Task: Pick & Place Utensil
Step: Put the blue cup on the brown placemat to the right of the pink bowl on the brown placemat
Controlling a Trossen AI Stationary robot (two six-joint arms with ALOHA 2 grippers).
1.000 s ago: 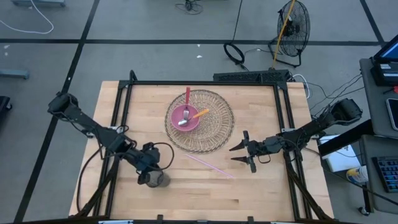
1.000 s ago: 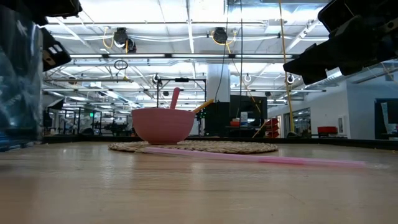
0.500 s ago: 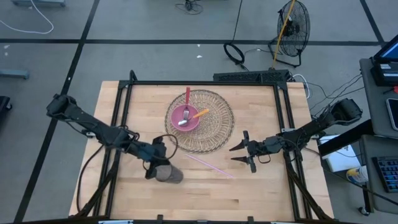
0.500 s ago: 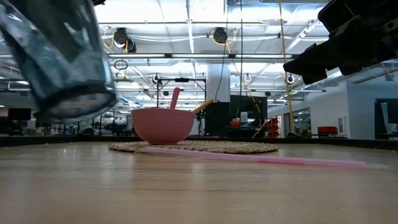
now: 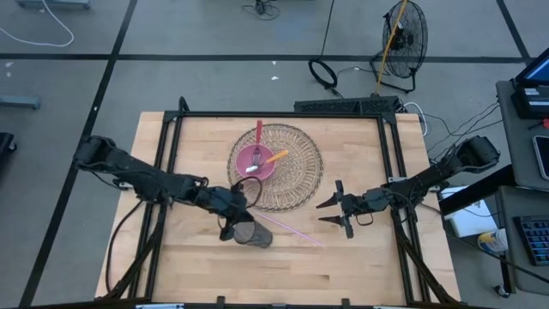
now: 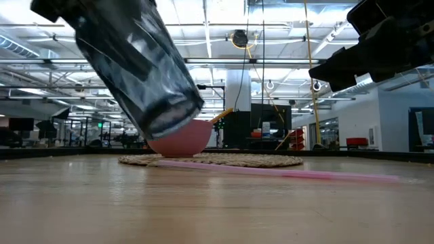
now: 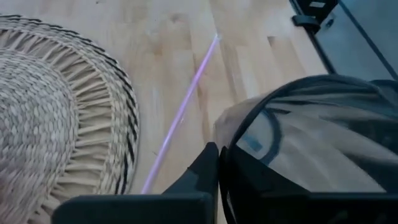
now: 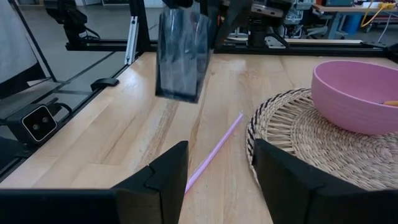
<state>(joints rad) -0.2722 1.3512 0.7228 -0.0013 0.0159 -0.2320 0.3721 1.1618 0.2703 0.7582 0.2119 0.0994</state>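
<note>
My left gripper [image 5: 230, 221], clenched on a clear, dark-tinted glass tumbler [image 5: 255, 235], should set it upright at six o'clock of the thin pink plastic straw [image 5: 290, 226], not on it.

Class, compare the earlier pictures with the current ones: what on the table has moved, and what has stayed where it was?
The left gripper, shut on the clear glass, has carried it rightward over the table toward the pink straw, off the table and tilted. The right gripper stayed open in place; the pink bowl, woven mat and straw did not move.
</note>
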